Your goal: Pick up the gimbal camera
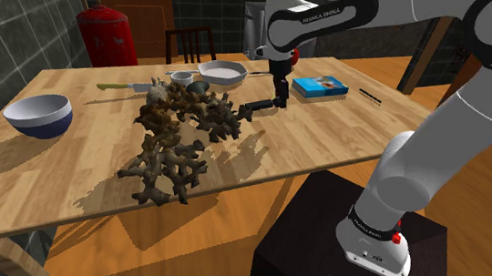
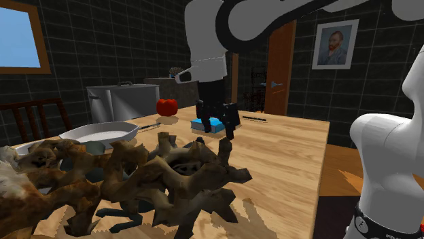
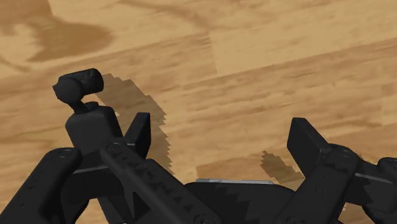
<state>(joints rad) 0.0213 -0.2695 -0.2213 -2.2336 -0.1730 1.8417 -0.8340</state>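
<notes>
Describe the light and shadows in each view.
Shoulder view: the driftwood throws dark, jagged-edged shadows on the evenly lit table. Second exterior view: dark walls, a brighter tabletop, and blocky shadow edges under the driftwood. Wrist view: the camera casts a stair-stepped shadow on the wood beside it.
</notes>
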